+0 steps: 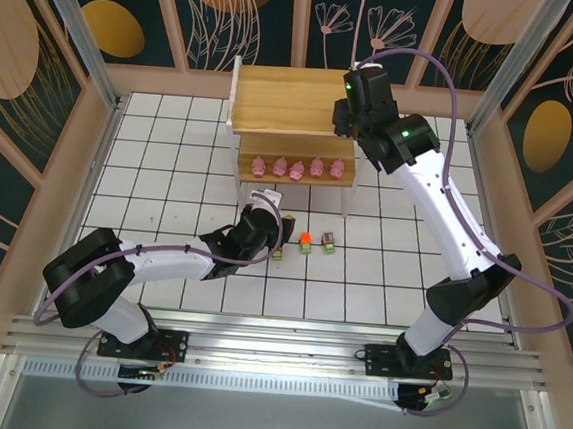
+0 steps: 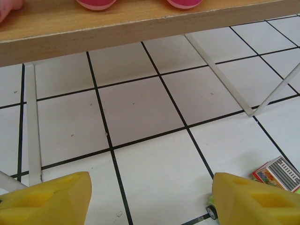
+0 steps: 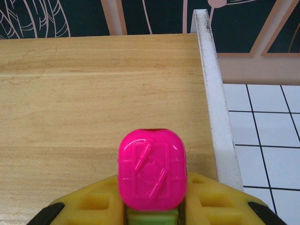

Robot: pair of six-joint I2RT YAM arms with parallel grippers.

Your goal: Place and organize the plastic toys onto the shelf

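Vehicle (image 3: 150,174) pinched in right end effector (image 3: 151,204) over shelf (image 3: 84,103); left end effector (image 2: 151,197) spread.

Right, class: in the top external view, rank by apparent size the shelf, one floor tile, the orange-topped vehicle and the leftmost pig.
1. Shelf.
2. Floor tile.
3. Leftmost pig and orange-topped vehicle: alike; the pig sits higher, nearer the camera, so unranked.

My right gripper (image 3: 151,211) is yellow; the toy (image 3: 151,168) in it has a magenta top and green body. The shelf (image 3: 93,93) is pale wood grain, the pigs (image 1: 297,167) pink, the counter (image 2: 140,108) white with black grid lines.
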